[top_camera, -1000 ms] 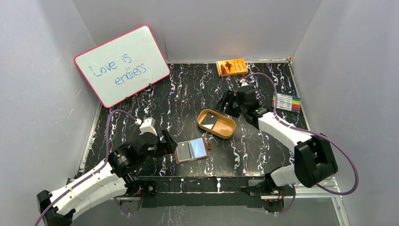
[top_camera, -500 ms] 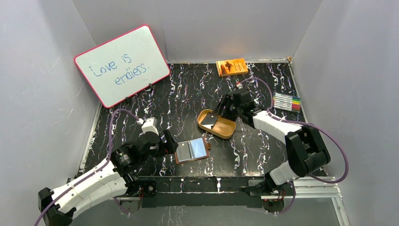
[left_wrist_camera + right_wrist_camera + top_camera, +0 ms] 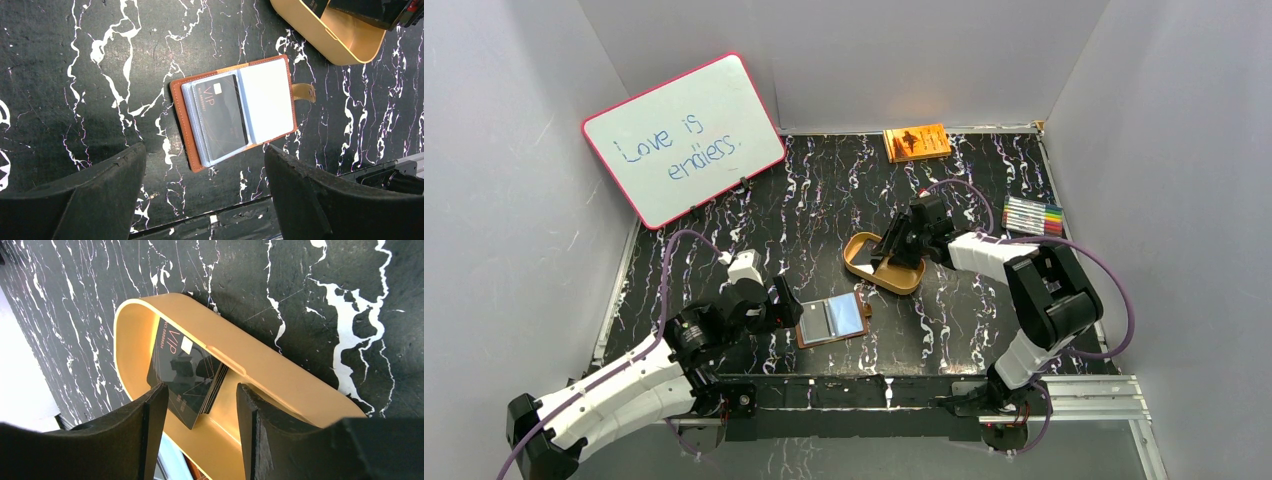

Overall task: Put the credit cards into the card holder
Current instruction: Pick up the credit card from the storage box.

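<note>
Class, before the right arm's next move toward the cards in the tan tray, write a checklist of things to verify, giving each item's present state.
1. Right end effector open, one finger on each side of the card stack: ok.
2. Card gripped: not ok, jaws not closed on it.
3. Fingers clear of the tan tray wall: cannot tell.
4. Card holder lying open and flat: ok.
5. Left end effector open above the holder, holding nothing: ok.
6. Free slot available in the holder: cannot tell.
</note>
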{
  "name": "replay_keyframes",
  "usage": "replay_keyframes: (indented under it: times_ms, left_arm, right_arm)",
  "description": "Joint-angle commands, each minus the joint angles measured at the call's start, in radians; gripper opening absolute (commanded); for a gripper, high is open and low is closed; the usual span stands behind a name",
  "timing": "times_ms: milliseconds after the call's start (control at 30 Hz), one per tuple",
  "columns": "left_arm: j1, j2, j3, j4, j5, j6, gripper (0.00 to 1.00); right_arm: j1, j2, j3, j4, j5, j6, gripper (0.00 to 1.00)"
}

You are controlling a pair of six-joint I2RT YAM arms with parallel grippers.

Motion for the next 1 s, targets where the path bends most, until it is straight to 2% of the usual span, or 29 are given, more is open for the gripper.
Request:
replay_keyframes:
  times_ms: [0,233,533,967]
  left_arm:
    - [-0.002,0.001,-0.003,-0.007,-0.011,0.008,0.84]
    - [-0.002,0.006,-0.004,-0.008,-0.014,0.006,0.84]
    - [-0.004,0.012,-0.003,-0.01,-0.014,0.001,0.83]
    - [-0.002,0.02,-0.002,-0.011,-0.012,-0.002,0.83]
  right_arm:
    - [0.002,0.023,0.013,0.036,-0.02,0.016,0.59]
    - [0.004,0.043,0.008,0.017,-0.02,0.01,0.52]
    - [0.004,0.006,-0.028,0.031,-0.019,0.007,0.34]
    - [0.002,-0.061,-0.082,0.038,-0.018,0.018,0.2]
